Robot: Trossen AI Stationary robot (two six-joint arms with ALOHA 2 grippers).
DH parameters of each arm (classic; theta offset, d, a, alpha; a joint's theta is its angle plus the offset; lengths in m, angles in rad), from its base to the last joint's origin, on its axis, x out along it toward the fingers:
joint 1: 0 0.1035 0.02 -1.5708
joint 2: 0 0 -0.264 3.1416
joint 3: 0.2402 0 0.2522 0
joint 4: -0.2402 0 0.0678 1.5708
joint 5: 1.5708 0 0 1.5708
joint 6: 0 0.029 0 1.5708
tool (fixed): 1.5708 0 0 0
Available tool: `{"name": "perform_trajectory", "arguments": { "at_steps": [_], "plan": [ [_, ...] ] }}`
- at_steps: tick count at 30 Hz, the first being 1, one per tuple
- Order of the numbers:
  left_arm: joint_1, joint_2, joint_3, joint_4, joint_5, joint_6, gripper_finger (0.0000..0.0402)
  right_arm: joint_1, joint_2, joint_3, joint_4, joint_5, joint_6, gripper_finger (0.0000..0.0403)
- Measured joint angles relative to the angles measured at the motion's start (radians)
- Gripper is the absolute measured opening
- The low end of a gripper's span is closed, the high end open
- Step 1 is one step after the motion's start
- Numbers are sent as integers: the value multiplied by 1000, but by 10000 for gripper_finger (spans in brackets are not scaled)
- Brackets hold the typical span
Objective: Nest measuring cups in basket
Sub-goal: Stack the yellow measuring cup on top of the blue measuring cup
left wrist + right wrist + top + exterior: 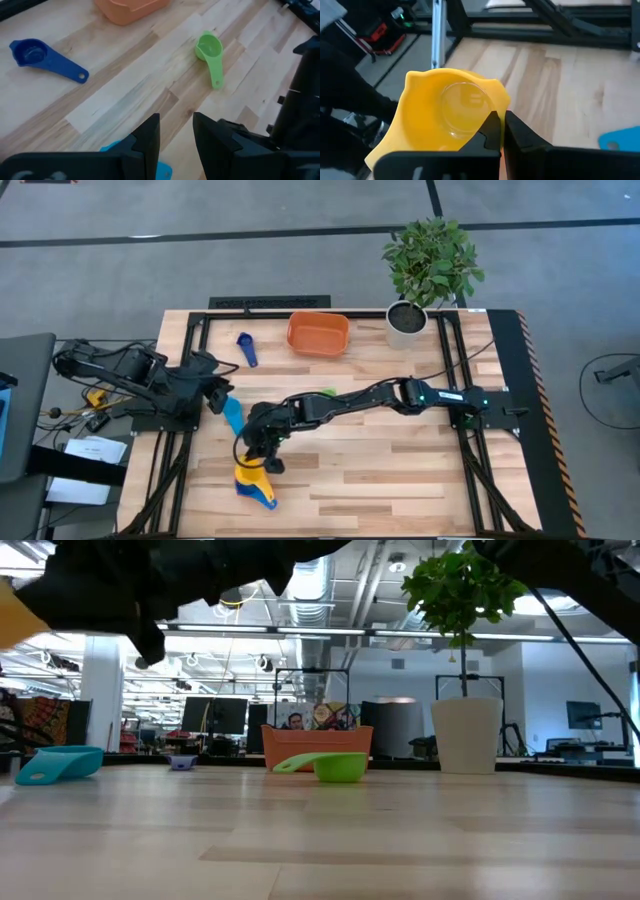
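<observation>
My right gripper (501,125) is shut on the yellow cup (445,117), near the table's front left (248,476). A blue piece (266,499) shows just beneath it in the high view. My left gripper (176,132) is open and hovers over the light blue cup (232,416), which lies on its side on the table (60,762). The blue cup (35,52) and the green cup (209,49) sit on the wood. The orange basket (318,333) stands at the far edge. The other cups are out of view. My right gripper pinches the yellow cup's rim (496,106), with one finger inside the bowl and one outside. The fingers come from above, slanting down. The cup is tilted and shows high above the table top in the low view (12,612).
A white plant pot (407,321) with green leaves stands to the right of the basket. My right arm (370,398) stretches across the table's middle, over the green cup. Bare wood lies across the table's near right part.
</observation>
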Motion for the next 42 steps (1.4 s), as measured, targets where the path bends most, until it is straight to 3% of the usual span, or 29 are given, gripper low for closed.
{"name": "perform_trajectory", "arguments": {
  "at_steps": [12, 42],
  "plan": [
    [0, 54, 0, 9, 2, -12, 105, 7, 0, 0, -23, -8, -31, 11],
    [1, 67, 0, 58, -6, -3, 105, 10, 42, 3, 29, -2, 100, 23]
  ]
}}
